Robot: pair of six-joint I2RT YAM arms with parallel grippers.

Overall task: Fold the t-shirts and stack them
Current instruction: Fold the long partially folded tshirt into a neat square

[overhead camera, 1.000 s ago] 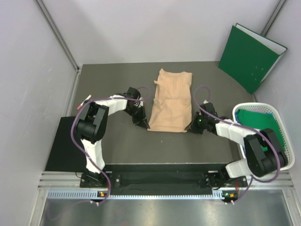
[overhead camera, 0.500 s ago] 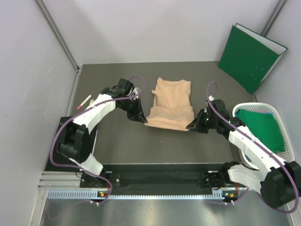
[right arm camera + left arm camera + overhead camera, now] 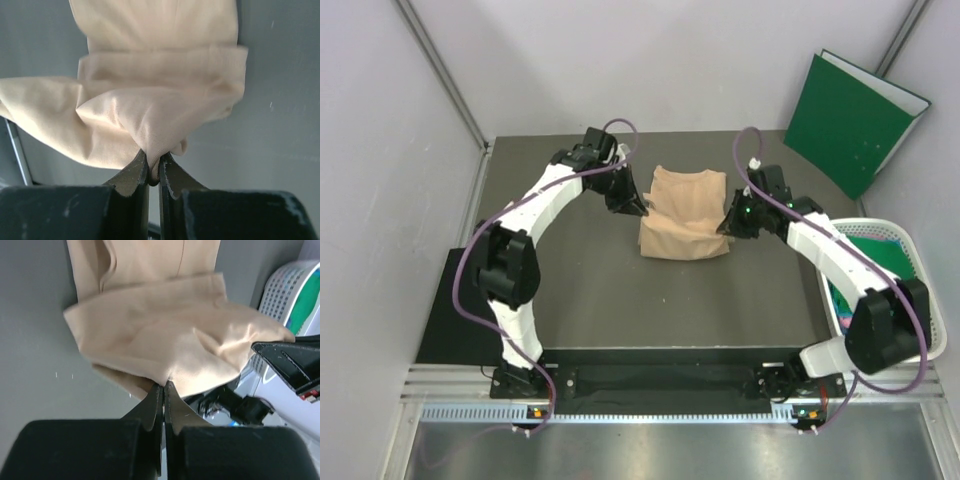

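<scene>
- T-shirt [image 3: 685, 215] half-folded at twelve o'clock on surface [image 3: 580, 300].
- Pinched at both lifted corners, left jaws and right jaws shut tight on cloth.
- Carry corners level toward collar; lay flat, then release.

The pale peach-beige cloth t-shirt [image 3: 685, 228] lies on the dark grey table [image 3: 600, 300] between both pairs of fingers. The left gripper [image 3: 642, 208] and right gripper [image 3: 725, 226] each pinch a corner of it, doubled over the part beyond them. Right of the right fingers stands a white plastic mesh basket [image 3: 870, 222] with a dark green cloth t-shirt [image 3: 890, 262] in it. A stiff green folder [image 3: 855, 120] stands behind the basket.
</scene>
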